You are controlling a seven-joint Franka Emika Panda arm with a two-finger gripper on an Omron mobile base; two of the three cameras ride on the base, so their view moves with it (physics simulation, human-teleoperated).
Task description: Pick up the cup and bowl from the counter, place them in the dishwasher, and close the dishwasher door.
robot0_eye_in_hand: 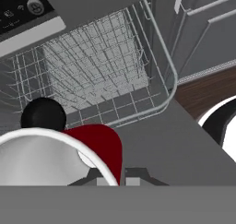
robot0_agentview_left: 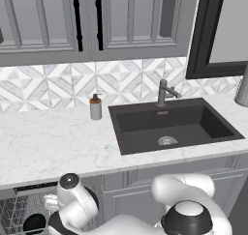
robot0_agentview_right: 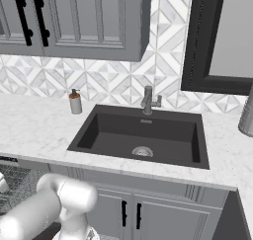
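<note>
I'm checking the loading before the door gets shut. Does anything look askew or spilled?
Nothing spilled. The black bowl already sits in the dishwasher rack. The gripper holds the red cup by its rim, above the rack and not yet set down.

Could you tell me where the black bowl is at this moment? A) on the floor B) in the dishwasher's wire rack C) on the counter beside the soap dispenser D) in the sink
B: the bowl sits inside the dishwasher rack, just beyond the red cup held in the gripper.

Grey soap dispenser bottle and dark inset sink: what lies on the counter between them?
Nothing: in the left base view, bare white marble counter separates the grey soap dispenser bottle from the dark inset sink.
</note>
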